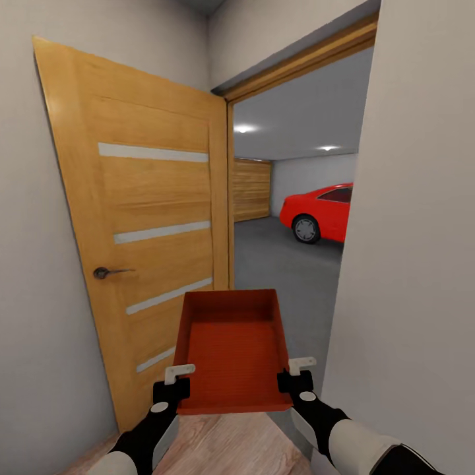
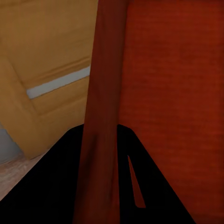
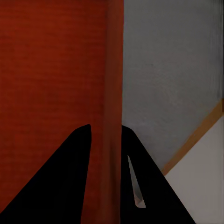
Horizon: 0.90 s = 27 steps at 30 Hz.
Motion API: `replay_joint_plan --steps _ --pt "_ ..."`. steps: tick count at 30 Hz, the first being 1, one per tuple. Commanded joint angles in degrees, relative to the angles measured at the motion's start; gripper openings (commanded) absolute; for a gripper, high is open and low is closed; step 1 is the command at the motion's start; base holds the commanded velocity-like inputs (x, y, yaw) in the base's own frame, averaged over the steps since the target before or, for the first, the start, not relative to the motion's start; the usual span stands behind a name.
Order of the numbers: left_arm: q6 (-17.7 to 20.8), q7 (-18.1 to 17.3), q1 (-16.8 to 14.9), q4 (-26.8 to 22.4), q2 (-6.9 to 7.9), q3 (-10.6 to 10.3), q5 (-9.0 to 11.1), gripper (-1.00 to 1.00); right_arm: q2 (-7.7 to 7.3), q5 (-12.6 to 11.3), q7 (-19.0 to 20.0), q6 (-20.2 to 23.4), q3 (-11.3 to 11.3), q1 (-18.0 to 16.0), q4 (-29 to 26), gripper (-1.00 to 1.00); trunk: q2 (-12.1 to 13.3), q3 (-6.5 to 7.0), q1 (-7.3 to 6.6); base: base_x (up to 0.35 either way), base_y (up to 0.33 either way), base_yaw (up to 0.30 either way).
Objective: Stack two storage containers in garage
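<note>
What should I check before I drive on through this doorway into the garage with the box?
1. Left gripper hold: jaws clamp the left wall of the orange-red lidless rectangular storage container. Ok.
2. Right gripper hold: jaws clamp the right wall. Ok.
3. Container level: base looks roughly flat, no visible sag. Ok.
4. Light-wood panelled door: swung open, opening free. Ok.
5. Side clearance: pale wall sits close by the right arm. Cannot tell.
6. Dark grey garage floor: bare ahead, shiny red car off to the right. Ok.

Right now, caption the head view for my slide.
Both claws carry an orange-red container through the open wooden door toward the garage.
</note>
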Motion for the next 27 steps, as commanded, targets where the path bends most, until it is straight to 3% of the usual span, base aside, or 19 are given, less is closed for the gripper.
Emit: replay_joint_plan --steps 1,27 --pt "-0.18 0.77 -0.03 0.08 1.14 3.80 0.87 -1.00 0.03 0.52 0.29 -2.50 -2.61 -0.10 -0.22 -1.00 -0.07 -0.09 0.04 0.246 0.257 -0.287" --pt "-0.18 0.77 -0.03 0.08 1.14 3.80 0.90 -1.00 0.03 0.52 0.29 -2.50 -2.61 -0.10 -0.23 -1.00 -0.07 -0.09 0.04 0.246 0.258 -0.287"
